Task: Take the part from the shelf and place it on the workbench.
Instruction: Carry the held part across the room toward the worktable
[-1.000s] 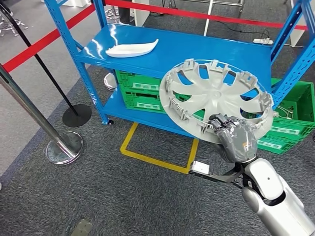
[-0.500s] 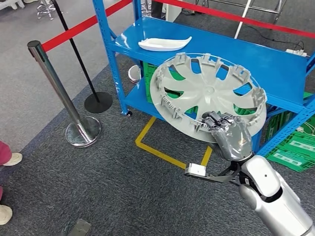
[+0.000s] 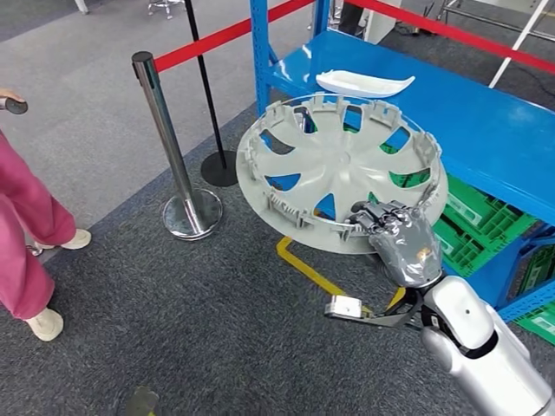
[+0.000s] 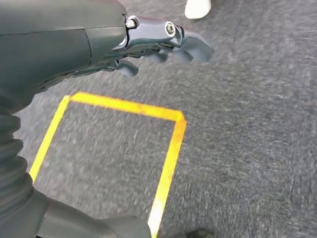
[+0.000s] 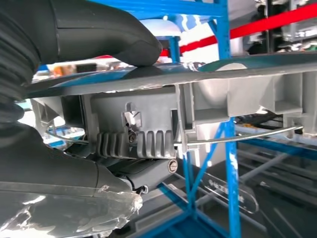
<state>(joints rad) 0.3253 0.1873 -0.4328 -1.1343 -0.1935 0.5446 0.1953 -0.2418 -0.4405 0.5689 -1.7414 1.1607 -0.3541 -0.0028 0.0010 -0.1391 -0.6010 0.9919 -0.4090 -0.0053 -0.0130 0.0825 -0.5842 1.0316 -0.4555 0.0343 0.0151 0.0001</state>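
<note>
No writing is legible on any surface. The grey wheel cover, multi-spoked with clips around its rim, is held level in front of the blue shelf, clear of the shelf top. The right hand grips its near rim. The left hand holds nothing, its fingers loosely extended above the yellow floor marking.

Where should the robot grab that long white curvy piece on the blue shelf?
Probably at its middle. The white curved part lies flat on the blue shelf, long and thin with tapered ends, so the middle is widest and balanced. Come from above, fingers across its narrow width. The right hand holds the wheel cover; the left hand holds nothing.
</note>
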